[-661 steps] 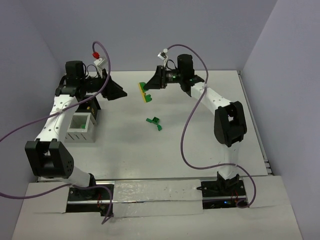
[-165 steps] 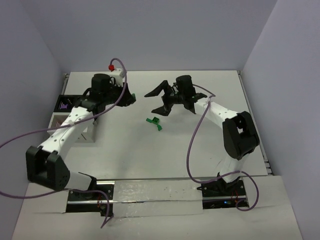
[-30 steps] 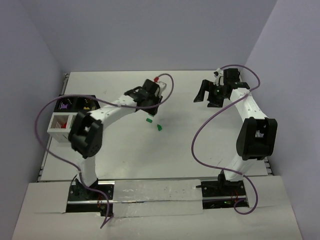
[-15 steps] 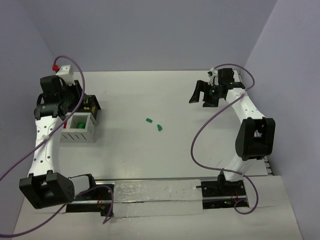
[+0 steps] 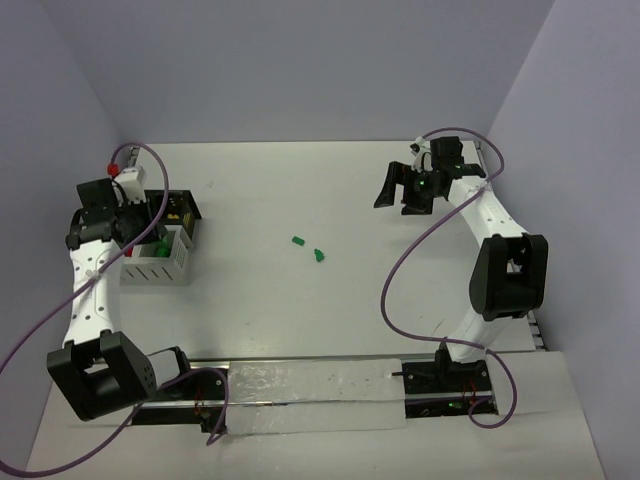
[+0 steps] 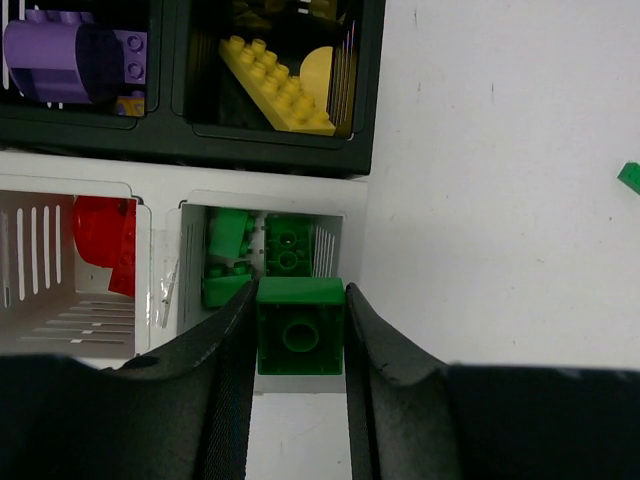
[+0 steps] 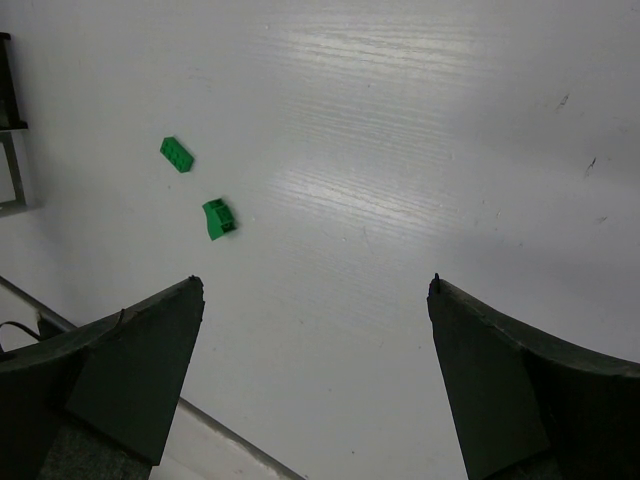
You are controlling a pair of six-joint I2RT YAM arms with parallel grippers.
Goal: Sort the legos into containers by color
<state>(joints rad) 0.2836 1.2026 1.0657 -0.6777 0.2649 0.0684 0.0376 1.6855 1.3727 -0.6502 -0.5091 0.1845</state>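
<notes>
My left gripper is shut on a green lego brick, seen from its hollow underside. It hangs just above the near edge of the white box's green compartment, which holds other green legos. The compartment to its left holds a red lego. In the black tray lie a yellow lego and a purple lego. Two small green legos lie loose mid-table. My right gripper is open and empty at the far right.
The white box and the black tray sit together at the table's left edge. The loose green legos show far off in the right wrist view. Purple cables trail from both arms.
The left arm has swung from the table's middle back to the left and now hovers lower over the white box with the green brick. The right gripper has moved to the far right and opened.
</notes>
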